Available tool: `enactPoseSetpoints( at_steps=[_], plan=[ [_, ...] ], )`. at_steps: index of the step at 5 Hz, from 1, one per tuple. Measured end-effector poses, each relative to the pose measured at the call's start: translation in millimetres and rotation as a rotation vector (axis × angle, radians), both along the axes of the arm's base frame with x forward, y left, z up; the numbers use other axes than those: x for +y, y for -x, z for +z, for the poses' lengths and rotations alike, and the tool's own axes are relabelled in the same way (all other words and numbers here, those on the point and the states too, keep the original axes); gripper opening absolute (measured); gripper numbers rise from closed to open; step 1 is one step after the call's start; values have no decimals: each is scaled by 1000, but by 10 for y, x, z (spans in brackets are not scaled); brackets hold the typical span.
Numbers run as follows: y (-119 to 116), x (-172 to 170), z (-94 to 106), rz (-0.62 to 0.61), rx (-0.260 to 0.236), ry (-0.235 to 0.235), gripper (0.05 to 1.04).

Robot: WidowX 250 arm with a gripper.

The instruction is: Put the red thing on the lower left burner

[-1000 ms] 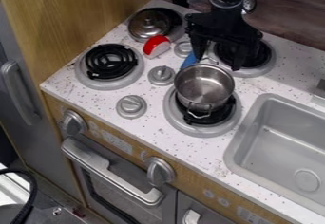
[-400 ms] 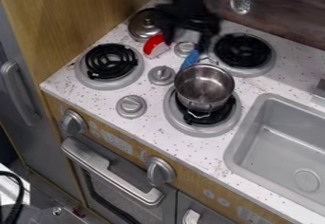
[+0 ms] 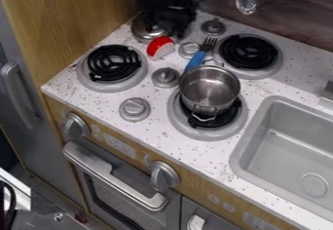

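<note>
The red thing [image 3: 157, 44], red with a white side, lies on the counter between the upper left burner and the small knobs. My black gripper [image 3: 165, 27] hangs over the back left of the stove, just above and behind the red thing, by the metal lid. It is blurred and the state of its grip cannot be made out. The lower left burner [image 3: 114, 64], a black coil in a grey ring, has nothing on it.
A steel pot [image 3: 209, 88] sits on the lower right burner. A blue-handled fork [image 3: 197, 57] leans beside it. The lid [image 3: 148, 28] is at back left, the upper right burner [image 3: 248, 51] behind the pot, and the sink [image 3: 243, 148] at right.
The gripper has moved left across the back of the stove, from over the upper right burner to behind the red thing. The fork and the back knob have come into view.
</note>
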State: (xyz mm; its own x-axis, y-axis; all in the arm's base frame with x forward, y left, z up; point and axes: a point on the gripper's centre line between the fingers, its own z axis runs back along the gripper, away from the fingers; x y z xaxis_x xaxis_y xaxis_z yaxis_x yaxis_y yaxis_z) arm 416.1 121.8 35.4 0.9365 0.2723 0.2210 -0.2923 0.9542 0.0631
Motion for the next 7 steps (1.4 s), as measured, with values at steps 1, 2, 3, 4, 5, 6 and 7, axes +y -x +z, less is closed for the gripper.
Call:
enactPoseSetpoints(
  at_steps=[1, 2, 3, 4, 5, 6, 7],
  plan=[
    [-105, 163, -221, -17, 18, 7, 997],
    [-206, 289, -515, -42, 36, 27, 997],
    [-305, 412, -687, -55, 44, 34, 997],
    [-406, 449, -804, -66, 38, 33, 997],
    [-479, 504, -805, -70, 35, 12, 966],
    [-485, 510, -818, -72, 33, 3, 690],
    [-424, 486, -854, -70, 46, 1, 584]
  ],
)
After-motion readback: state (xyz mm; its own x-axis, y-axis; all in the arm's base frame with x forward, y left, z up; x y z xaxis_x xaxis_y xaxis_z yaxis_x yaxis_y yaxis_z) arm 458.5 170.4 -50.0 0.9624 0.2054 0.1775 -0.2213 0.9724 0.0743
